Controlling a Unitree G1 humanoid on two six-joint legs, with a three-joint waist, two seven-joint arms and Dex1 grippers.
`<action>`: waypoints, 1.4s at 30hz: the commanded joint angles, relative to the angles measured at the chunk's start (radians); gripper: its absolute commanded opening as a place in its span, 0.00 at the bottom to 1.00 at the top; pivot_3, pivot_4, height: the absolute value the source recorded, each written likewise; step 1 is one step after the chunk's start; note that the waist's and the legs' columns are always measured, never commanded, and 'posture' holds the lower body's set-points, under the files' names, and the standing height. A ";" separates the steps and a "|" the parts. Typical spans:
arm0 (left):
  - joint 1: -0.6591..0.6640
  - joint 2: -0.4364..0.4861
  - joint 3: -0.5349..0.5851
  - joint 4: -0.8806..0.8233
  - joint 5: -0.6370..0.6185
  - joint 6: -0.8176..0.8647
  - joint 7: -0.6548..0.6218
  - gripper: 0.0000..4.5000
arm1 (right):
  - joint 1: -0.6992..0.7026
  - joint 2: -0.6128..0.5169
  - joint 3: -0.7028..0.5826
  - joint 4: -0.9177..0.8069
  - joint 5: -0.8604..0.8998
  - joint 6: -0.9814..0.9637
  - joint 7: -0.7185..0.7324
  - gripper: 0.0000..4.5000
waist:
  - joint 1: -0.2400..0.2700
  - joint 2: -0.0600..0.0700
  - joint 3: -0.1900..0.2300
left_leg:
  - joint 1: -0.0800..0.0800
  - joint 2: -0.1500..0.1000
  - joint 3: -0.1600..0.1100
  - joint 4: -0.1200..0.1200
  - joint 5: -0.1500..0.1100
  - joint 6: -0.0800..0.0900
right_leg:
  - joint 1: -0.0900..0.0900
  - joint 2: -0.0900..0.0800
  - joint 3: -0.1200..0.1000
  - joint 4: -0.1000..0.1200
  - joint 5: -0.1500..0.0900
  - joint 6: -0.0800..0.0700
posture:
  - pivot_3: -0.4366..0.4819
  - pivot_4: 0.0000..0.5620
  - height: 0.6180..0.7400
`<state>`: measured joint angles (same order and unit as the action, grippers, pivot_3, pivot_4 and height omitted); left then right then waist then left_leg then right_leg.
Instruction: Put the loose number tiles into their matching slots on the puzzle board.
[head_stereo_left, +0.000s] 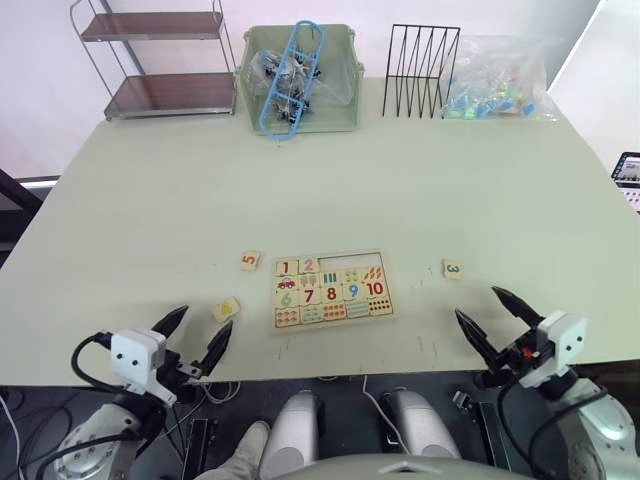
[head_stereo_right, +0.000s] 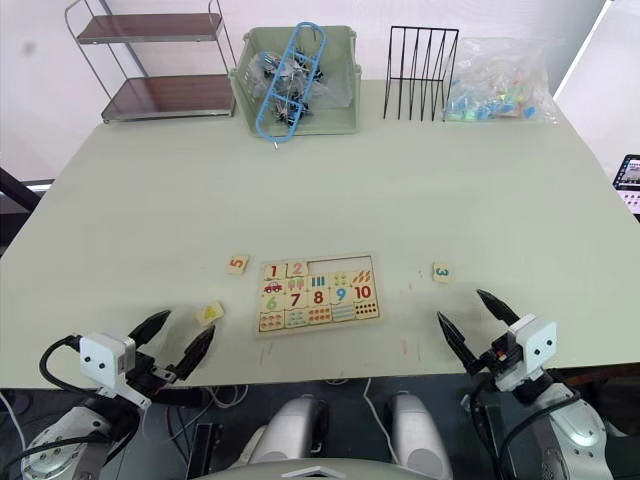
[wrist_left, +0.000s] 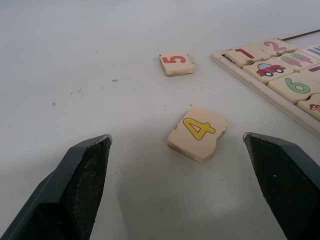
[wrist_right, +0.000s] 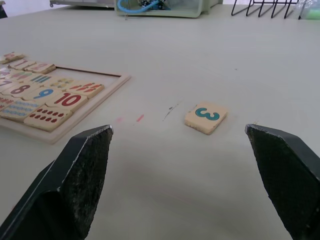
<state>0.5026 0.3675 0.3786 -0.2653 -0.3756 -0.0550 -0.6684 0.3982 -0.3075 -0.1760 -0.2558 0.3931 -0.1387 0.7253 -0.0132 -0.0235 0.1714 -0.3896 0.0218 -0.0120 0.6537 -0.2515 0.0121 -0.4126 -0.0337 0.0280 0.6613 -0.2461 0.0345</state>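
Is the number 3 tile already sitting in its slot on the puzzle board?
No, the 3 tile lies loose on the table, apart from the puzzle board.

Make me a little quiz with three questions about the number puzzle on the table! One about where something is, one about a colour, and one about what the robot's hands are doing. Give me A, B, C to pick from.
1. Where is the 3 tile?
A. On the table, on the robot's right of the puzzle board
B. In a slot on the board
C. In the green bin

2. What colour is the numeral on the 4 tile?
A. Blue
B. Yellow
C. Red

3. How are the left tool and the right tool?
A. Both shut on tiles
B. One holds the board
C. Both open and holding nothing

Answers:
1. A, the tile lies loose on the tabletop, apart from the board.
2. B, the left wrist view shows a yellow 4.
3. C, each tool's fingers are spread with nothing between them.
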 joint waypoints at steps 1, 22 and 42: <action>0.000 0.014 -0.003 -0.013 -0.004 -0.008 -0.004 1.00 | -0.005 0.007 0.005 -0.006 -0.011 -0.037 -0.015 0.99 | 0.000 0.000 0.000 | 0.000 0.000 0.000 0.000 0.000 0.000 | 0.000 0.000 0.000 0.000 0.000 0.000 | 0.48 0.27 1.00; -0.045 0.023 -0.023 0.034 -0.002 -0.028 -0.012 1.00 | -0.032 0.001 0.030 -0.002 -0.029 -0.041 -0.048 0.99 | 0.000 0.000 0.000 | 0.001 0.000 0.001 0.000 0.000 0.000 | 0.000 0.000 0.001 0.001 0.000 0.000 | 0.48 0.27 1.00; -0.108 0.065 -0.015 0.102 -0.020 -0.098 -0.089 1.00 | -0.066 0.007 0.081 -0.128 -0.087 0.111 -0.215 0.99 | 0.000 -0.001 -0.001 | 0.002 0.000 0.001 0.000 0.000 0.000 | 0.001 0.000 0.001 0.001 0.001 -0.001 | 0.48 0.27 1.00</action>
<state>0.3947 0.4108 0.3520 -0.1609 -0.3802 -0.1278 -0.7369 0.3369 -0.3055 -0.0941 -0.3331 0.3167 -0.0439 0.5429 -0.0128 -0.0242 0.1705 -0.3880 0.0219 -0.0105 0.6537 -0.2515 0.0122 -0.4120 -0.0334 0.0293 0.6623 -0.2451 0.0330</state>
